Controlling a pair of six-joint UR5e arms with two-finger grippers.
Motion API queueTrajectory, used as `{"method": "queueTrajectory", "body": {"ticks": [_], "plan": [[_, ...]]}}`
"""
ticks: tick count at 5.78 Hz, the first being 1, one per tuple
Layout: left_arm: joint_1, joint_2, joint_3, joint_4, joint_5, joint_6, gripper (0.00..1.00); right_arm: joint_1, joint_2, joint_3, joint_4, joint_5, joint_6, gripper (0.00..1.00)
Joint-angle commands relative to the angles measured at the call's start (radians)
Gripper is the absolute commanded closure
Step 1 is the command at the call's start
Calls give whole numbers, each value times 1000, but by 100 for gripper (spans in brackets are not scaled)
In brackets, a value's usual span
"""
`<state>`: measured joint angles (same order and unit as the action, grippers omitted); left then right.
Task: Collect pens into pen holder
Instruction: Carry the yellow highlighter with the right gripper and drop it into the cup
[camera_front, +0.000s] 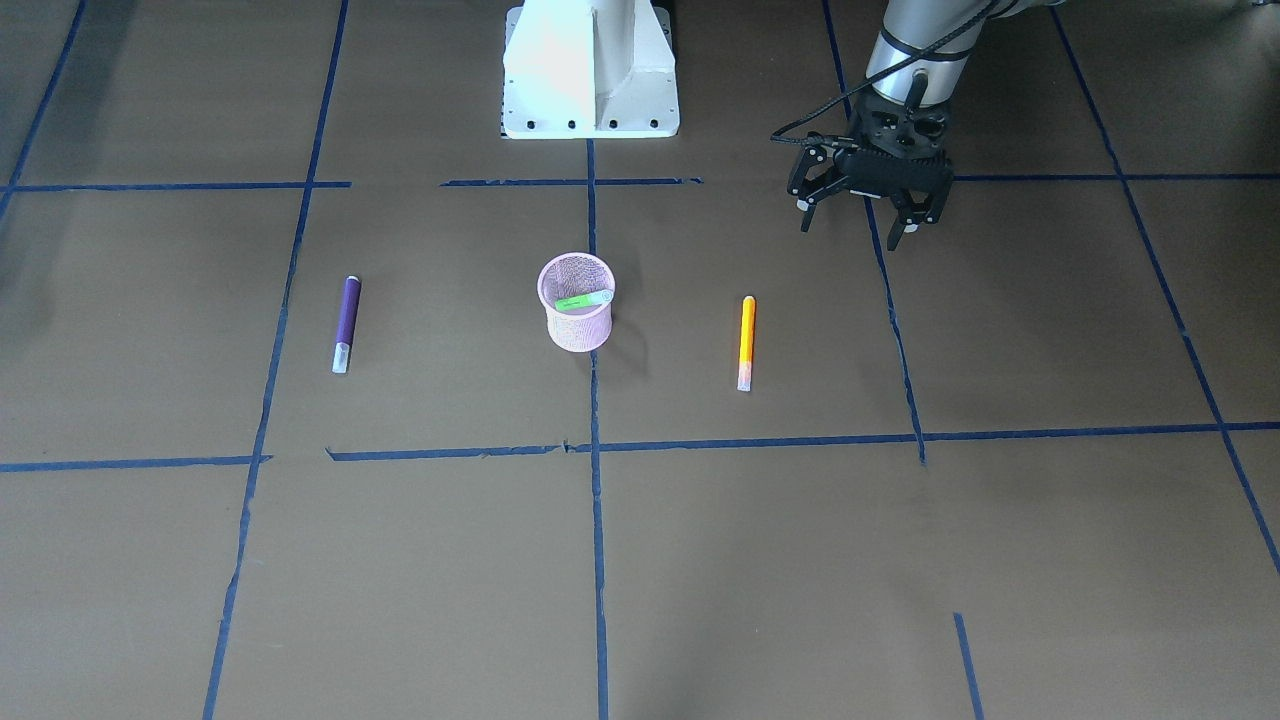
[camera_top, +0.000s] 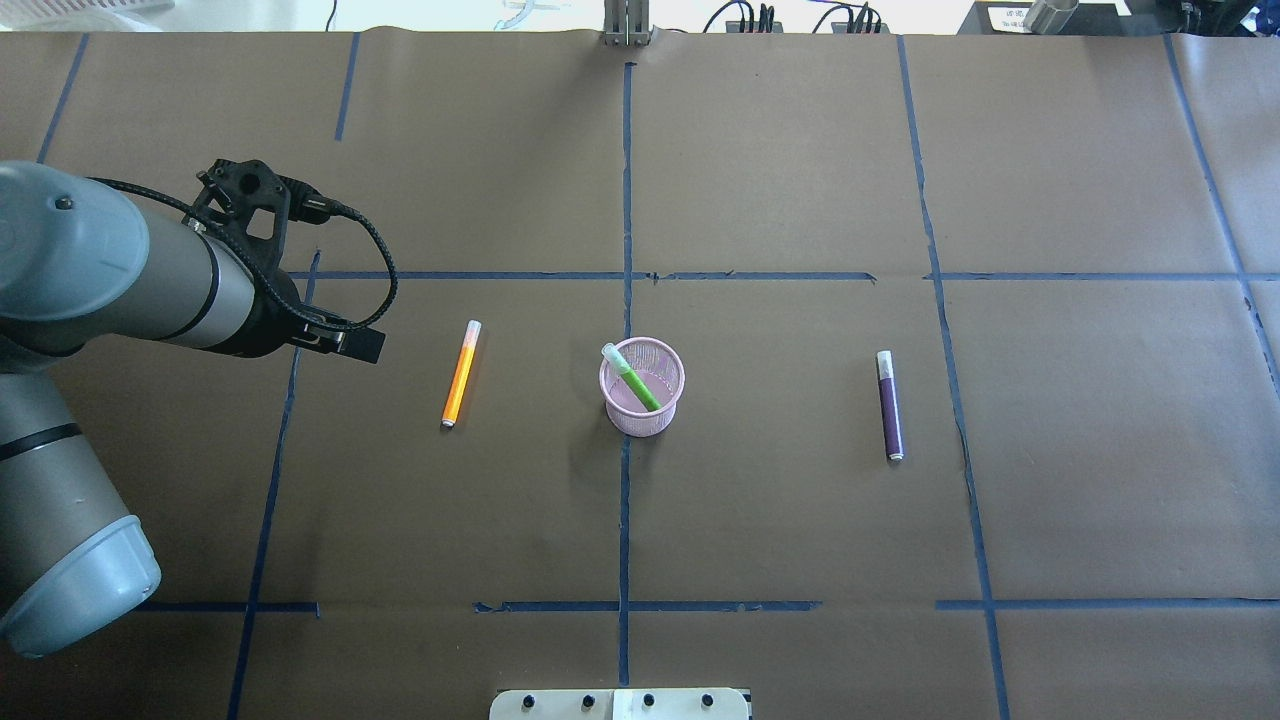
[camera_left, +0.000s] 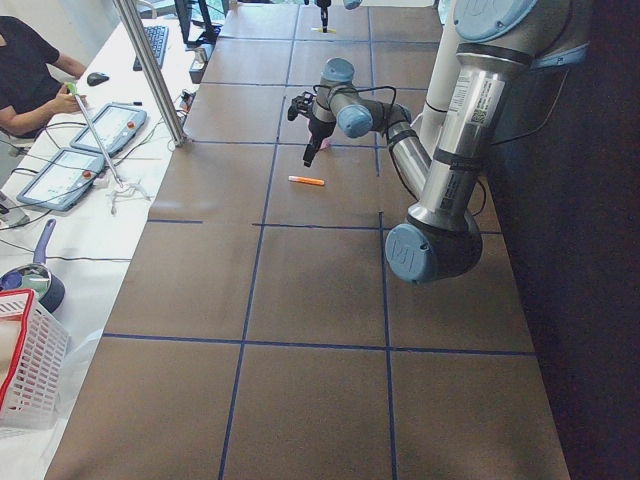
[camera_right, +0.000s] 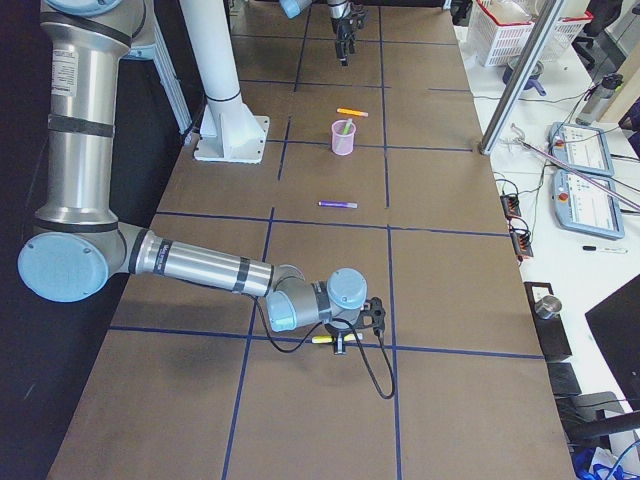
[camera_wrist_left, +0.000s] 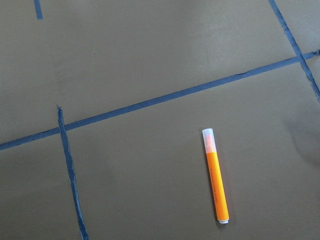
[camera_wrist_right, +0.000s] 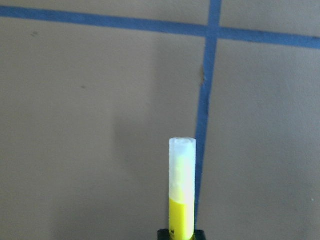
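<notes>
The pink mesh pen holder (camera_front: 578, 330) stands mid-table with the green pen (camera_front: 583, 300) leaning inside it. The orange pen (camera_front: 746, 342) lies flat on the holder's side nearest my left arm; it also shows in the left wrist view (camera_wrist_left: 215, 175). The purple pen (camera_front: 346, 323) lies flat on the other side. My left gripper (camera_front: 852, 222) is open and empty, hovering above the table off to the side of the orange pen. My right gripper (camera_right: 342, 338) is low over the table far from the holder, shut on a yellow pen (camera_wrist_right: 182, 190).
Blue tape lines grid the brown table. The white robot base (camera_front: 590, 70) stands behind the holder. An operator (camera_left: 30, 70) sits beyond the far edge by teach pendants (camera_left: 85, 150). A white basket (camera_left: 25, 370) sits at the table's left end.
</notes>
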<state>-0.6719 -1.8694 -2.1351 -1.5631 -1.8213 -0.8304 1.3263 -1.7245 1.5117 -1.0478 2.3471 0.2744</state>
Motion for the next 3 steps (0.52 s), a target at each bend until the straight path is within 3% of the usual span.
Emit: {"method": "queueTrajectory", "body": {"ticks": [1,2,3], "plan": [[0,-1,-2,-2,-3,-4,0,-109,-23,202,192,-6,255,100],[2,-1,-2,0,-3,-6,0,-221,2,238,318,-43,426,100],[3,-1,1,0,-3,-6,0,-278,31,302,339,-105,550,100]]}}
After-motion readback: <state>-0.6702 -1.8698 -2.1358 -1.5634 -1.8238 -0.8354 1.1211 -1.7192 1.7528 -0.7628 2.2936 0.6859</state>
